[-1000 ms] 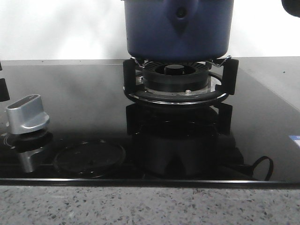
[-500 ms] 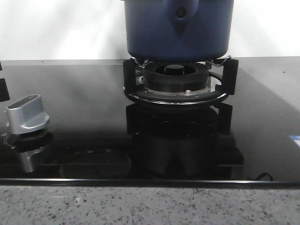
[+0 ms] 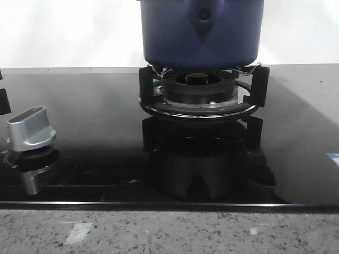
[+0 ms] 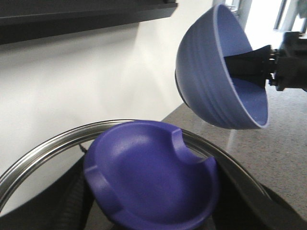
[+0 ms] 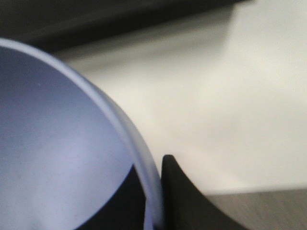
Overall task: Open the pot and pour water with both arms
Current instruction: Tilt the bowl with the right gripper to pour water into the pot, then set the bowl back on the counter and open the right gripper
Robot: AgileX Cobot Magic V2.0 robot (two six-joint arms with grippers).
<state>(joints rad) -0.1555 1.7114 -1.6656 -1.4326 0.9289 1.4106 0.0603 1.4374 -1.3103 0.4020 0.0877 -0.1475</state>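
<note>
While the right tool [image 4: 268, 67] clamps a tilted bowl's [image 4: 211, 81] rim above the burner [image 3: 199, 90], the pot [image 3: 201, 32] looks heavy, rigid, best gripped at its handle mount; left tool holds the lid by its handle.

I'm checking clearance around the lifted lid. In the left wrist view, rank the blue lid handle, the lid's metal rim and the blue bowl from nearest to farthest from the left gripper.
1. blue lid handle: between the fingers of the left gripper.
2. metal rim: ringing the handle.
3. blue bowl: beyond the lid, tilted, held by the right gripper.
</note>
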